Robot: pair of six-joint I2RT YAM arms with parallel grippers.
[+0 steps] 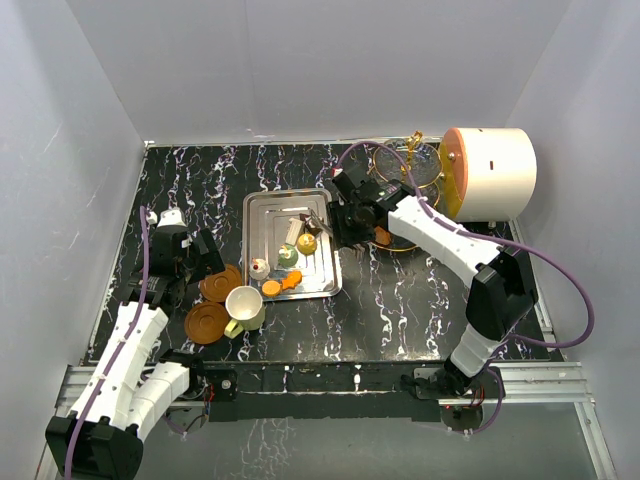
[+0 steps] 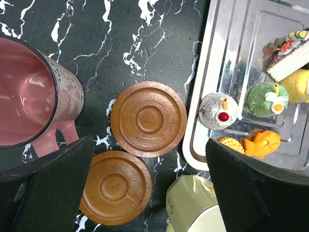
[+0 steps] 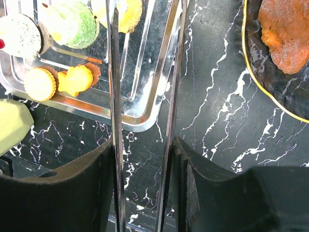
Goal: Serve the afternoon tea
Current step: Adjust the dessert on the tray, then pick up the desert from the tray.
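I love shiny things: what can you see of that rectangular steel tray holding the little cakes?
The rectangular steel tray is mirror-bright, with rounded corners and a stepped, raised rim. It lies flat midway across the black marbled table. Its near end holds small cakes: a white speckled dome, a green dome, a yellow one, a layered slice and orange pieces. The far end is mostly bare. Some thin metal tongs hang over its right rim, and a cream cup stands by its near left corner.

Plain white walls point(image 1: 300, 60) enclose a black, white-veined table point(image 1: 400, 310) on three sides, under even light.
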